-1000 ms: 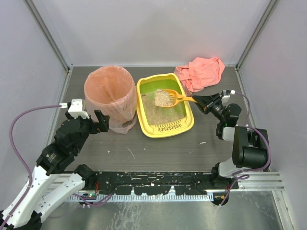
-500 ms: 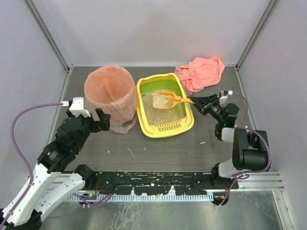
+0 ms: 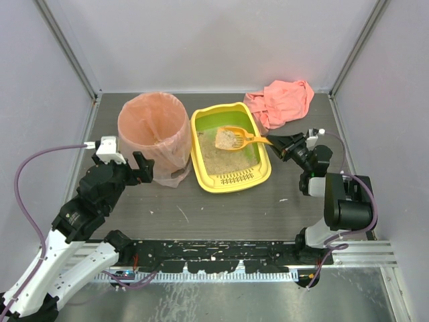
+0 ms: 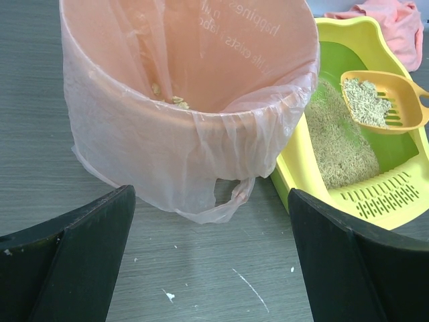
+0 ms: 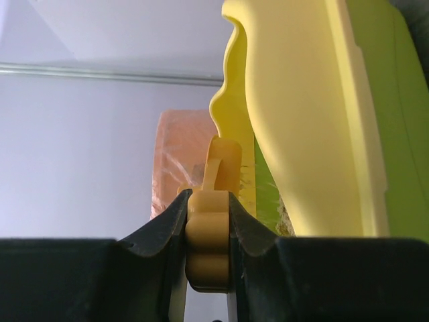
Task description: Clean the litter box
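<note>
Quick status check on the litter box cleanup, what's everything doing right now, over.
Left gripper open, beside the bin. Right gripper shut on the scoop. Scoop loaded with litter, held over the litter box. Nothing between scoop and bin.

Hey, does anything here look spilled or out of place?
A few pale specks, maybe stray litter, lie on the table in front of the bin and litter box. A pink cloth sits crumpled in the back right corner. The loaded scoop is over the box.
</note>
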Available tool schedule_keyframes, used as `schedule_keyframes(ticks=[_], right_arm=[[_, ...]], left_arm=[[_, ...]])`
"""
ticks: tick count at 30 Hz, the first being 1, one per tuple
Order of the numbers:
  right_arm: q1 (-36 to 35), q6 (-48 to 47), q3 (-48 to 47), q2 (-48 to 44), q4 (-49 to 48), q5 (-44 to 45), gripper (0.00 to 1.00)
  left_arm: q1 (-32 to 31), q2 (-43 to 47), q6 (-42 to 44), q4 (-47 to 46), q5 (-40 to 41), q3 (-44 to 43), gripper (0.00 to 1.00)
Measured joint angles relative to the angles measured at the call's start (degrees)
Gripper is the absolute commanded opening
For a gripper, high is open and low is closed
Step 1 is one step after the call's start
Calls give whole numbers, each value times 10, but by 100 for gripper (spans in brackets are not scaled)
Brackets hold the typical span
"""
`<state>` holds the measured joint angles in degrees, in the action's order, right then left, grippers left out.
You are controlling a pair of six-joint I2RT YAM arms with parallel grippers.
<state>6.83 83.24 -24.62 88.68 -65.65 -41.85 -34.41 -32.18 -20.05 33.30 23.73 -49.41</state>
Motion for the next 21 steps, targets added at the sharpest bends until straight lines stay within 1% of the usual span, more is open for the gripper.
schedule_keyframes(ticks=[4, 9, 21], right_arm=[[-13, -12, -9, -1, 8, 7, 1], [0, -17, -2, -22, 15, 12, 1], [-8, -19, -2, -28, 19, 17, 1]], left_arm=[[0, 1, 2, -1, 1, 0, 98], [0, 1, 2, 0, 0, 0, 98], [0, 4, 2, 0, 0, 0, 98]])
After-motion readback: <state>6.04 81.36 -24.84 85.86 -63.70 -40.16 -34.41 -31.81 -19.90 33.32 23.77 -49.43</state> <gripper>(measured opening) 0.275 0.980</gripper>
